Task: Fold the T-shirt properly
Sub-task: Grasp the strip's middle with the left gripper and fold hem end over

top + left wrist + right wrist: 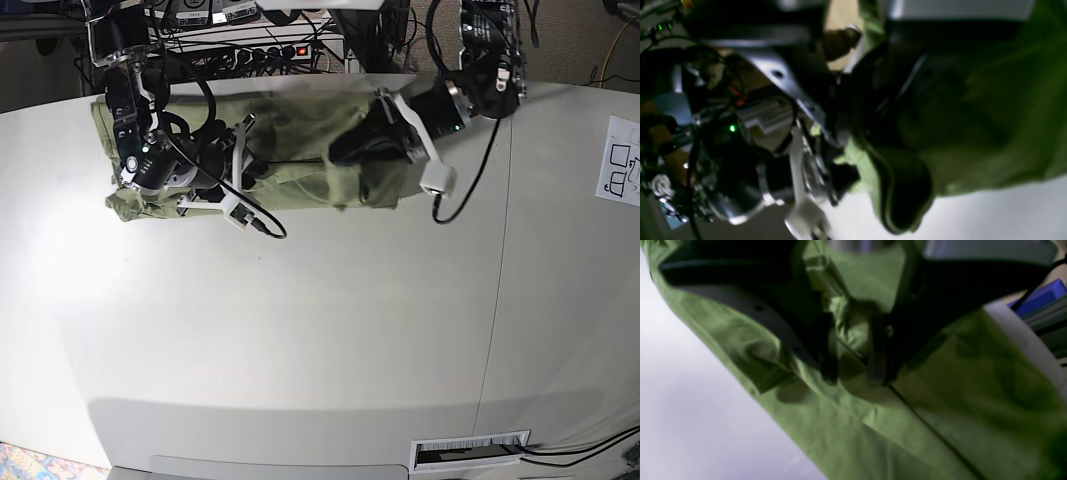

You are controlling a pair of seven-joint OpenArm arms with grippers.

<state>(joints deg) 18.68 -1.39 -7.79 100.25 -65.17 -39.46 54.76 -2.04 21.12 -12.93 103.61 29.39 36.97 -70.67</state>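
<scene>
T-shirt (300,150) lies spread in a wide olive strip along the far edge of the white table (320,330), bunched at both ends, and both my arms are raised above the table. My right gripper (853,373) sits over the cloth near the strip's end on the base view's left: its 2 dark jaws stand apart with a raised pucker of fabric and a dark seam line between them, but blur keeps me from telling whether they actually pinch it. My left gripper (345,150) is nearly closed, a fold of cloth draped round its dark fingertips.
</scene>
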